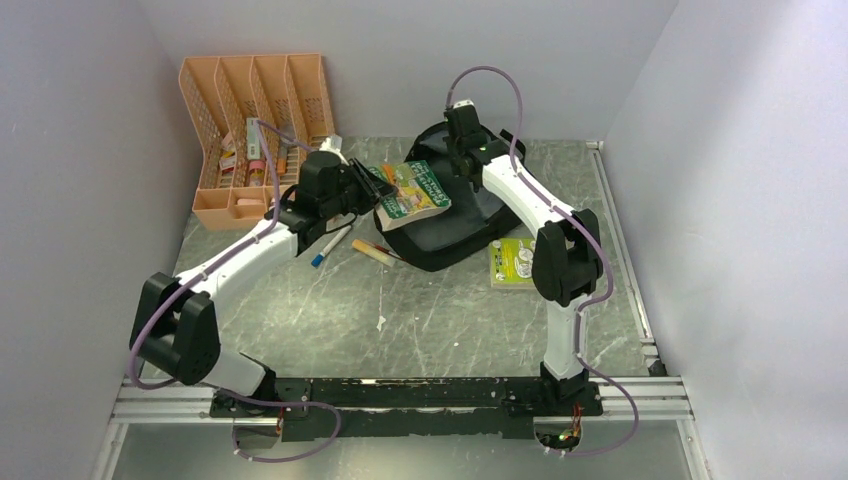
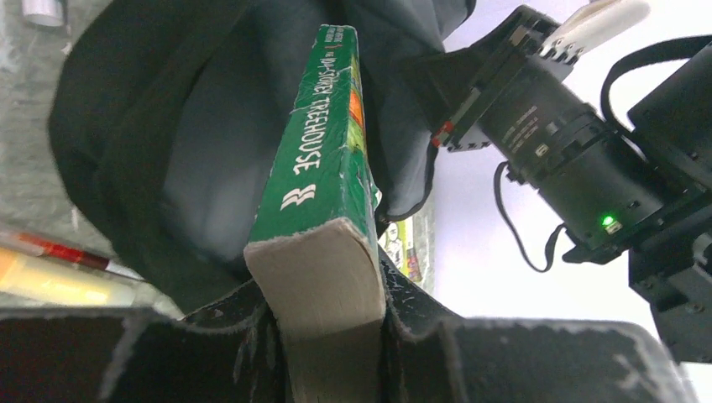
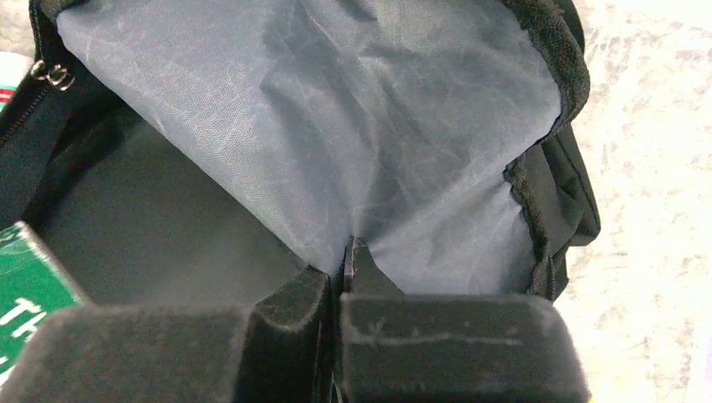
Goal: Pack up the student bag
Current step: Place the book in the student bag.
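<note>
Nearest, our left hand (image 2: 332,336) grasps a green book (image 2: 323,159) by its end; our right hand (image 3: 342,281) pinches the lining of the student bag (image 1: 455,235), far centre on the counter (image 1: 400,320). Insertion step: next, we judge, the book must slide into the held-open mouth.

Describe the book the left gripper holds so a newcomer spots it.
Find the black student bag on the table. At its left edge the left gripper clamps a dark green paperback, spine reading Treehouse. The other book, paler yellow-green, lies flat right of the bag.
</note>
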Controlling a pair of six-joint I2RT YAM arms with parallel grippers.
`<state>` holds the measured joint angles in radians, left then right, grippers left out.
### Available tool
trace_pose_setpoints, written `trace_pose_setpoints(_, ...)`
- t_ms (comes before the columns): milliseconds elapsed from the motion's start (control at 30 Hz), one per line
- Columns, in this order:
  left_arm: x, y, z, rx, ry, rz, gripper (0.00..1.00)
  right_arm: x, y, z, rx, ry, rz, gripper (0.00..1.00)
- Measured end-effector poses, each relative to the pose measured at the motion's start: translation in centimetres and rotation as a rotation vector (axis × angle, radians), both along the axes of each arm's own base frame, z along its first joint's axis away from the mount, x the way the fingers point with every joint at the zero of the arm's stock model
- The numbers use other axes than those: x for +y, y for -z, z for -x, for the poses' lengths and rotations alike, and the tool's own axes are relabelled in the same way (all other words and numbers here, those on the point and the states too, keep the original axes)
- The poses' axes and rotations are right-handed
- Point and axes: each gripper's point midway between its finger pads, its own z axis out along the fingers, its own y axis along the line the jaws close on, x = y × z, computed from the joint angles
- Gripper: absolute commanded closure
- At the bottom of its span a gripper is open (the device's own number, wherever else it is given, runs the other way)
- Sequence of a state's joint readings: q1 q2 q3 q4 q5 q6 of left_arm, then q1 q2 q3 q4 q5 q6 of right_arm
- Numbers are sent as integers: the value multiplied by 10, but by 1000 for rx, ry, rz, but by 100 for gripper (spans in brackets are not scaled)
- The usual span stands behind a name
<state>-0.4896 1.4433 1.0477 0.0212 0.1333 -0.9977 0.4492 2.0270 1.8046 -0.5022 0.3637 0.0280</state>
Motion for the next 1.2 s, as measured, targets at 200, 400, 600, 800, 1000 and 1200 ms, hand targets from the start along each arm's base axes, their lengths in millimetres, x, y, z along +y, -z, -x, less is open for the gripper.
trace_pose_setpoints(200, -16, -6, -13, 19, -29, 57, 95, 6, -6, 1, 3, 30, -66, 100)
trace_pose_setpoints(400, -32, 19, -27, 73, -48, 75, 95, 10, -6, 2, 9, 61, -120, 100)
trace_pose_setpoints(600, -45, 37, -42, 88, -57, 88, 95, 15, -9, 4, 15, 77, -167, 100)
trace_pose_setpoints(800, -59, 44, -65, 53, -65, 147, 95, 17, -15, 6, 9, 91, -203, 100)
trace_pose_setpoints(1000, -78, 70, -94, 56, -74, 193, 95, 17, -26, 7, -7, 105, -236, 100)
trace_pose_setpoints(1200, -106, 81, -125, 34, -64, 233, 95, 18, -32, 9, -15, 107, -253, 100)
